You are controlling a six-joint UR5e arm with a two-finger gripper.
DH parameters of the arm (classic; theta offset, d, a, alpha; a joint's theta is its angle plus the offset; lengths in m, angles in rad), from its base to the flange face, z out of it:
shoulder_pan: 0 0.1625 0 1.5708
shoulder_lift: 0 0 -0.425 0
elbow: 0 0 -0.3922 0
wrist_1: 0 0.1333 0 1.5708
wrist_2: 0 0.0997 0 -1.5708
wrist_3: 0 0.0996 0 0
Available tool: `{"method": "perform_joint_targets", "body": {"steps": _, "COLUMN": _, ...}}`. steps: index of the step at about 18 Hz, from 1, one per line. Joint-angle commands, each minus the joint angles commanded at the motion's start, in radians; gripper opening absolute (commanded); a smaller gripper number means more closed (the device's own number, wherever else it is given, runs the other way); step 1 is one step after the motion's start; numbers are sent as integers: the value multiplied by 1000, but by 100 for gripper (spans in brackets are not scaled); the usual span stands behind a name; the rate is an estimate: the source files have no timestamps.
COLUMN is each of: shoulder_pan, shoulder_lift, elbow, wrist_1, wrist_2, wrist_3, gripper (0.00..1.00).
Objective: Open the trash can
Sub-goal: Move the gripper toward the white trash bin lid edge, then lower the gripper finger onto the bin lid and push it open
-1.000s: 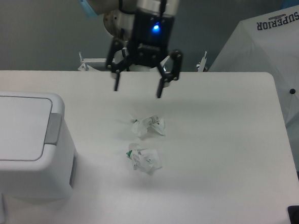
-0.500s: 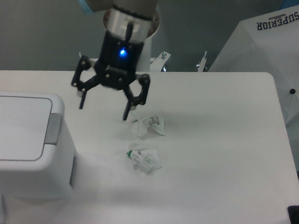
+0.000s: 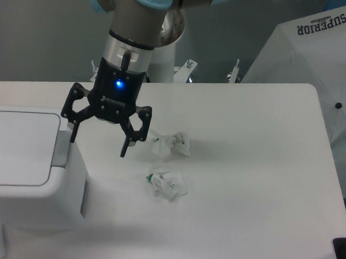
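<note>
The trash can (image 3: 29,168) stands at the near left of the table (image 3: 247,169), its lid closed. The claw (image 3: 99,142) hangs wide and empty just right of the grey tab (image 3: 61,149); pressing is not yet done.

1. Claw (image 3: 98,148) hangs above the surface (image 3: 247,169), jaws spread wide, nothing between them, blue light lit on its body.
2. One fingertip sits at the right edge of the trash can (image 3: 27,167), just by the grey push tab (image 3: 61,148); contact can't be told. Other fingertip is over bare surface.
3. Trash can at left edge, flat white lid (image 3: 16,148) down.
4. Two crumpled wrappers right of the claw: upper wrapper (image 3: 172,145) near the right finger, lower wrapper (image 3: 167,184) below it, apart.
5. White umbrella (image 3: 315,62) printed "SUPERIOR" at top right, beyond the surface.
</note>
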Motion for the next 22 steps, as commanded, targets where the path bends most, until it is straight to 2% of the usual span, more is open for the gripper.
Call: {"method": "perform_joint_targets", "body": {"steps": 22, "shoulder_pan": -21, "shoulder_lift": -18, "elbow": -14, "wrist_1": 3, "wrist_2": 2, "wrist_3": 2, "gripper": 100}}
